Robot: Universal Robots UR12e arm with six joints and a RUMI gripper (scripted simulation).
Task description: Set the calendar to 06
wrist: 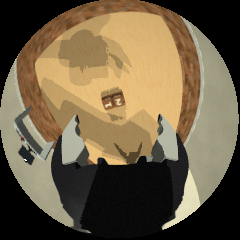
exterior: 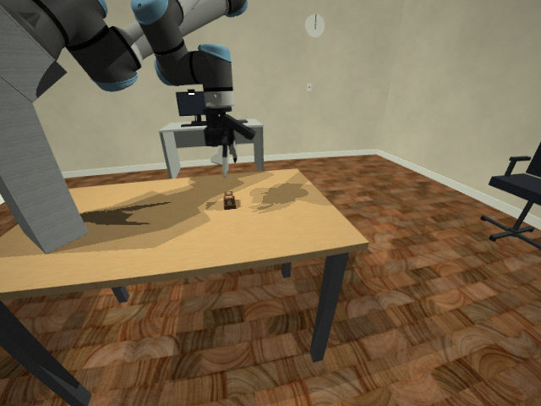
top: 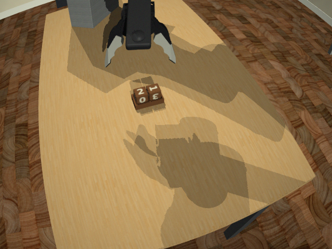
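Observation:
A small brown calendar tray (top: 147,106) (exterior: 230,205) stands near the middle of the wooden table (top: 80,161) (exterior: 262,236). Two brown cubes sit side by side in it. The left cube (top: 140,95) shows 2 on top and 0 on the face toward the top camera. The right cube (top: 154,92) shows 1 on top and 3 on that face. I see no month name in any view. My gripper (top: 140,62) (exterior: 228,167) (wrist: 118,114) is open and empty. It hangs above the table, just behind the tray toward the robot base, and touches nothing.
The grey robot pedestal (top: 85,13) (exterior: 30,152) stands at the table's back end. A white desk with a monitor (exterior: 192,131) is by the wall, and an office chair (exterior: 520,188) is at the far right of the room.

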